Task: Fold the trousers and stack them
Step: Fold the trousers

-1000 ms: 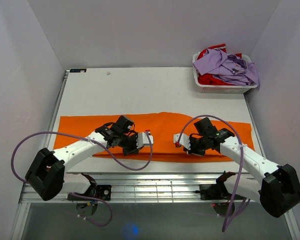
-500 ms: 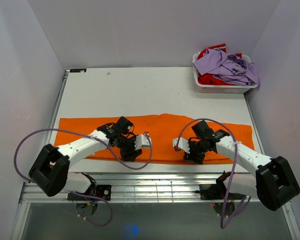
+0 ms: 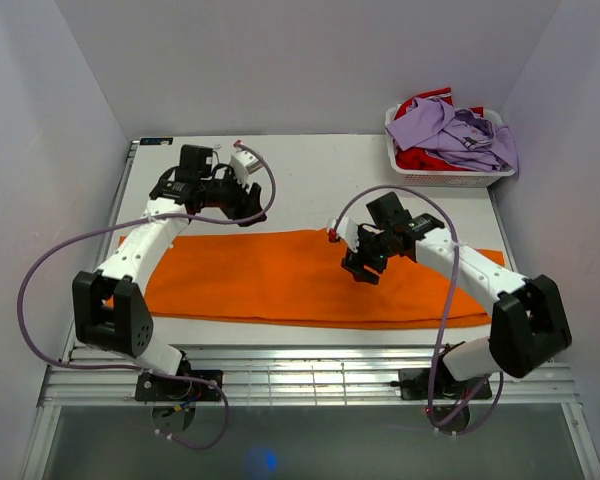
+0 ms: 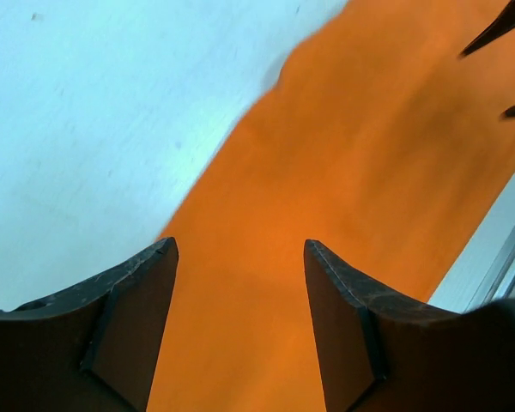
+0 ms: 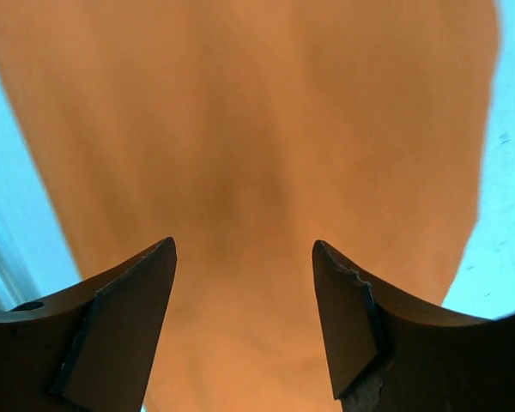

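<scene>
The orange trousers [image 3: 280, 280] lie flat in a long band across the near half of the white table [image 3: 310, 180]. My left gripper [image 3: 248, 208] hovers over their far edge at the left, jaws open and empty. In the left wrist view the cloth [image 4: 369, 172] runs under my left gripper [image 4: 240, 249], with bare table to the left. My right gripper [image 3: 361, 268] hangs above the middle of the trousers, also open and holding nothing. The right wrist view shows orange cloth [image 5: 240, 129] below my right gripper [image 5: 245, 249].
A white basket [image 3: 445, 178] stands at the far right corner, holding a lilac shirt [image 3: 452, 130] and a red garment [image 3: 420, 157]. White walls close in the table at the back and on both sides. A metal rail [image 3: 300, 355] runs along the near edge.
Both grippers opened and let go of the near edge of the trousers. They lifted and moved away from me, the left one swinging far back to the left. The trousers lie flat.
</scene>
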Robot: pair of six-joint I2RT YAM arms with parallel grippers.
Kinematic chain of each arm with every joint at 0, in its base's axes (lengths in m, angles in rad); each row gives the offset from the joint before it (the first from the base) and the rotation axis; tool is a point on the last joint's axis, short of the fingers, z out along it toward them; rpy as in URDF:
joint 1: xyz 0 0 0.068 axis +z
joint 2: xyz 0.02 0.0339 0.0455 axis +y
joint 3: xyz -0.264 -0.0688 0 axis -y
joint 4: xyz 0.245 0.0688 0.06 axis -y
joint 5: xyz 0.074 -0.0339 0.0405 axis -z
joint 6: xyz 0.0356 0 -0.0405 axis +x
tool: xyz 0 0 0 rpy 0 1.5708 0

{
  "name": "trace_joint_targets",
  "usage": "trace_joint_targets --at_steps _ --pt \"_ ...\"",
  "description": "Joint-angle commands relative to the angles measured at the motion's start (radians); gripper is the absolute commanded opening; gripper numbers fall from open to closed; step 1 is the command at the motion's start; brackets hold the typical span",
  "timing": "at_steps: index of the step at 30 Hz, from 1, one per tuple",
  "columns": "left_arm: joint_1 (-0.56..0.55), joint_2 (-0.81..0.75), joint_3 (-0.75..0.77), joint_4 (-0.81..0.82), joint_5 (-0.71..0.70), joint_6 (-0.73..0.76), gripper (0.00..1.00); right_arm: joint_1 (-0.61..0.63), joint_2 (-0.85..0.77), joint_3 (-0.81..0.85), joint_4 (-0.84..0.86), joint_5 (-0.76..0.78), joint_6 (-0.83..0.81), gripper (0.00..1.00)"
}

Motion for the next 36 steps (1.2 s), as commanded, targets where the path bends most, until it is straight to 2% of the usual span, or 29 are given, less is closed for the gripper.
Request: trace_joint_targets --at_steps 1,2,5,9,15,18,20,21,24,25,27,28,31,35,36 --pt "-0.005 0.109 0.102 0.164 0.208 -0.210 0.71 -0.022 0.099 0.174 0.080 -0.017 0.128 0.68" --pt "-0.011 0.197 0.131 0.187 0.231 -0.272 0.71 -0.042 0.150 0.200 0.089 -0.020 0.143 0.67" --pt "-0.033 0.365 0.245 0.229 0.281 -0.326 0.70 -0.085 0.252 0.290 0.106 -0.008 0.169 0.63" --pt "-0.051 0.460 0.245 0.377 0.298 -0.428 0.69 -0.178 0.382 0.416 0.106 -0.089 0.202 0.61" --pt "-0.056 0.490 0.176 0.505 0.287 -0.473 0.70 -0.183 0.537 0.522 0.089 -0.188 0.165 0.61" --pt "-0.056 0.490 0.163 0.507 0.266 -0.467 0.71 -0.182 0.603 0.548 0.059 -0.216 0.147 0.61" --pt "-0.056 0.496 0.163 0.496 0.258 -0.464 0.72 -0.182 0.626 0.542 0.051 -0.230 0.117 0.57" --pt "-0.056 0.499 0.170 0.481 0.255 -0.466 0.72 -0.182 0.627 0.533 0.051 -0.236 0.105 0.54" --pt "-0.057 0.510 0.182 0.442 0.259 -0.467 0.72 -0.179 0.606 0.484 0.055 -0.255 0.070 0.38" --pt "-0.056 0.510 0.180 0.439 0.261 -0.466 0.72 -0.179 0.592 0.454 0.063 -0.259 0.065 0.27" --pt "-0.056 0.502 0.173 0.441 0.261 -0.464 0.72 -0.177 0.541 0.420 0.086 -0.274 0.056 0.18" --pt "-0.057 0.499 0.161 0.444 0.265 -0.466 0.72 -0.176 0.526 0.407 0.089 -0.279 0.053 0.10" --pt "-0.057 0.491 0.136 0.450 0.272 -0.478 0.72 -0.171 0.468 0.371 0.108 -0.287 0.047 0.08" --pt "-0.065 0.462 0.090 0.474 0.262 -0.512 0.72 -0.122 0.352 0.256 0.190 -0.201 0.016 0.08" --pt "-0.068 0.456 0.079 0.479 0.259 -0.513 0.72 -0.104 0.331 0.181 0.216 -0.171 0.001 0.08"
